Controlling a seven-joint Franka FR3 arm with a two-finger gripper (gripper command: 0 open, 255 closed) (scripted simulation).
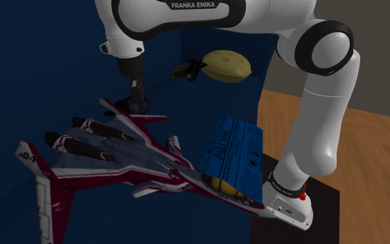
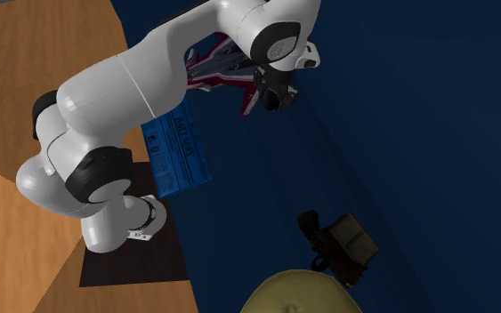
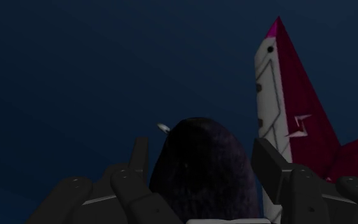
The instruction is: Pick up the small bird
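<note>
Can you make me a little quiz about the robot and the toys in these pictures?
1. True or false: the toy jet is green.
2. What colour is the box beside the robot's stand? A blue, B red, C white.
3. Fill in: the gripper is right at the dark purple ___.
Key: 1 false, it is white and dark red; 2 A; 3 bird.

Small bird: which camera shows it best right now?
The wrist view: the small bird, a dark purplish rounded shape, sits close up at the pincer. The shoulder and second exterior views show the pincer beside the toy jet; there the bird is too dark to tell apart.
</note>
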